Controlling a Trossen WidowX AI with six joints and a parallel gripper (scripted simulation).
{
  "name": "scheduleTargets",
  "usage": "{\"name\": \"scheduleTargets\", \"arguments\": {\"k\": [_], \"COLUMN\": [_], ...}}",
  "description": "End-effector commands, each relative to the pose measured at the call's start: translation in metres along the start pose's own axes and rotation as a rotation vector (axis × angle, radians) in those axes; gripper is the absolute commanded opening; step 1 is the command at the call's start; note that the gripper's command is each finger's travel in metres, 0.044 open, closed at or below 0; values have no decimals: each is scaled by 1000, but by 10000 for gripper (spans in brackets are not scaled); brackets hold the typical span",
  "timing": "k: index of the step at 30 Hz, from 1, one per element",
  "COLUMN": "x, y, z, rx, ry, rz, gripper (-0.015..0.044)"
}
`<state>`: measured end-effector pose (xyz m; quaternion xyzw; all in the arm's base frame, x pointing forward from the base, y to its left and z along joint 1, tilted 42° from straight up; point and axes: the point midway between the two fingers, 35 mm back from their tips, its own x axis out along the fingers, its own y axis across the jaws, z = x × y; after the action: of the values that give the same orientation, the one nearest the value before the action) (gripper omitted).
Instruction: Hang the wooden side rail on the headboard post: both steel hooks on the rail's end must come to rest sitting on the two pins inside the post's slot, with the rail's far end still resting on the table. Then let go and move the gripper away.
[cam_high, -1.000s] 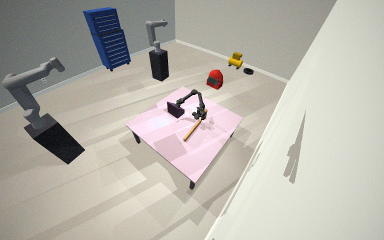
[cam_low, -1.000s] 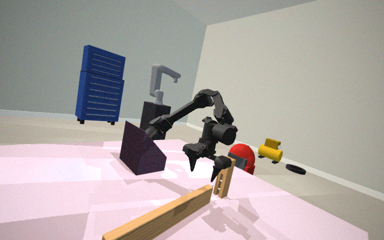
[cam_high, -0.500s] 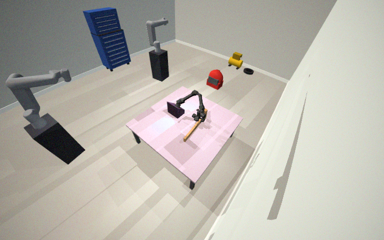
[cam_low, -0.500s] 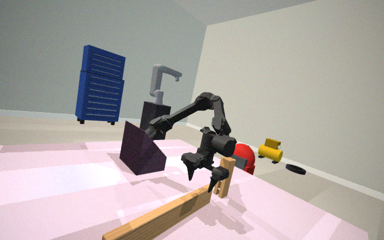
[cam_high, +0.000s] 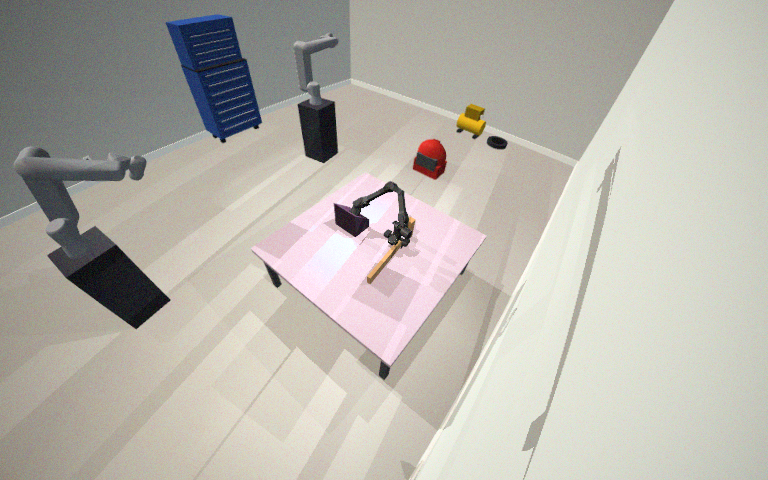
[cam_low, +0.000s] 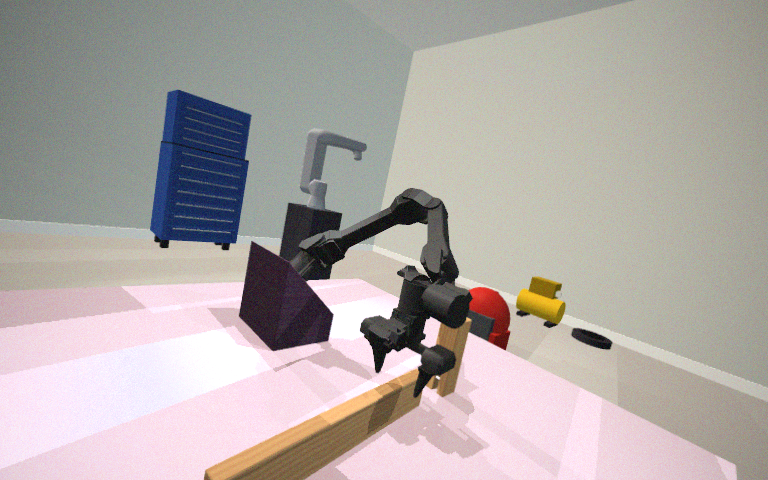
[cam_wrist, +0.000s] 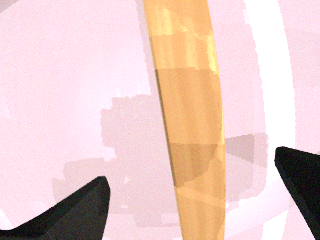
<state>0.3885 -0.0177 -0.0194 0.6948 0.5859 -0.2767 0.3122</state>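
Note:
The wooden side rail (cam_high: 380, 269) (cam_low: 317, 435) (cam_wrist: 192, 105) lies on the pink table, with one end near the post. The headboard post (cam_high: 411, 223) (cam_low: 457, 353) stands upright just beyond that end, partly hidden by the arm. My gripper (cam_high: 398, 243) (cam_low: 397, 383) (cam_wrist: 194, 172) is open and empty, pointing down above the rail near its post end. In the wrist view the rail runs between the two spread fingertips, touching neither. The hooks cannot be made out. The slot and pins are mostly hidden behind the gripper.
A dark purple wedge-shaped block (cam_high: 348, 220) (cam_low: 277, 305) stands on the table (cam_high: 390, 333) (cam_low: 113, 407) beside the arm's base. Beyond the table are a red helmet-like object (cam_high: 433, 152) (cam_low: 489, 305), a blue cabinet (cam_high: 223, 84) (cam_low: 203, 181) and grey arms on dark pedestals.

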Motion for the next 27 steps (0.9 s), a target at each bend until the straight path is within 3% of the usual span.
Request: {"name": "scheduleTargets", "arguments": {"k": [1,27], "x": [8,51], "y": [-2,-3], "z": [0,-1], "rx": [11,11], "ry": [6,10], "rz": [-3,-3], "gripper": [440,440]}}
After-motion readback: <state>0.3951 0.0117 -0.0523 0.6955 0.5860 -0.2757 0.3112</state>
